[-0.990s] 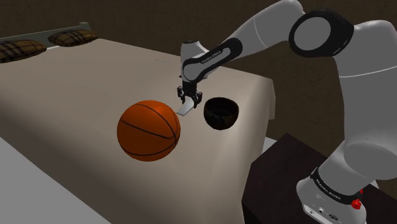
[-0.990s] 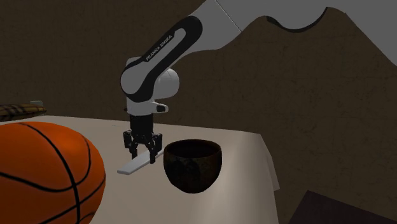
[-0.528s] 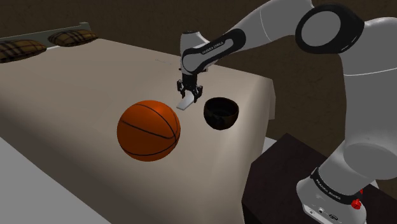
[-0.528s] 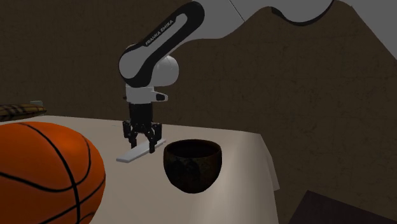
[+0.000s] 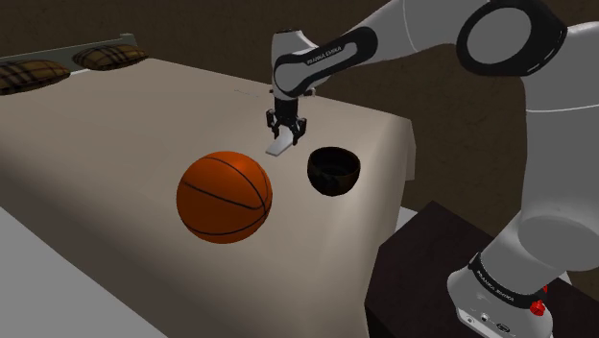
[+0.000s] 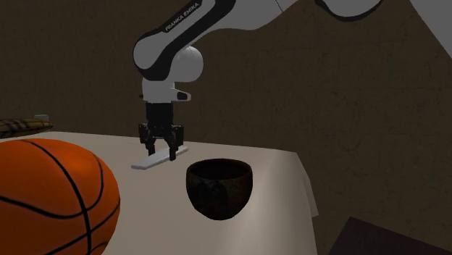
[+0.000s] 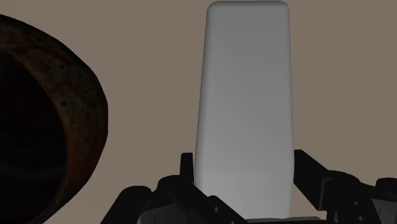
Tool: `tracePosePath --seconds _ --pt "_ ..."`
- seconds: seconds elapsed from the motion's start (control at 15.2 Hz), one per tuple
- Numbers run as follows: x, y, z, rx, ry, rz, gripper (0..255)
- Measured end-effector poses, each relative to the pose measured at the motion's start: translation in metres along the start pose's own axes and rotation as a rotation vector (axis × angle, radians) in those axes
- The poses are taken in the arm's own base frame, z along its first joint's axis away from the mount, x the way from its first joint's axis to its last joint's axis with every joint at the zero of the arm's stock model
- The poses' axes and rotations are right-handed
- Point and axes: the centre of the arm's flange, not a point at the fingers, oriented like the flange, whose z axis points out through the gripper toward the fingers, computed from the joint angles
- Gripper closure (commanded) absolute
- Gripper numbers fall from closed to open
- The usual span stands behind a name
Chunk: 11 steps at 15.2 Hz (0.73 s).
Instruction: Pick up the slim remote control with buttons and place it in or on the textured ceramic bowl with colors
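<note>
The remote (image 5: pixel 280 149) is a plain pale grey slab with rounded corners, no buttons drawn. The end effector (image 5: pixel 286 137) clamps one end, holding it tilted above the bed (image 5: pixel 115 144), near the dark brown bowl (image 5: pixel 333 171). A basketball (image 5: pixel 224 196) rests on the beige cover; plaid pillows (image 5: pixel 110 58) lie against a dark brown wall.

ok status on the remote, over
Claw shut on the white remote. Remote held above the bed, beside the dark bowl, not over it yet. Basketball off to the side, not in the path.
</note>
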Motion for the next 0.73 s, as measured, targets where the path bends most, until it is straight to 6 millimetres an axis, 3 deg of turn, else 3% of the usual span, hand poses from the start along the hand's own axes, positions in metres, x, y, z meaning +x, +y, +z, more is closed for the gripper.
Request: tracePosePath --seconds 0.73 --pt "0.000 0.000 -0.058 0.000 0.000 0.000 255"
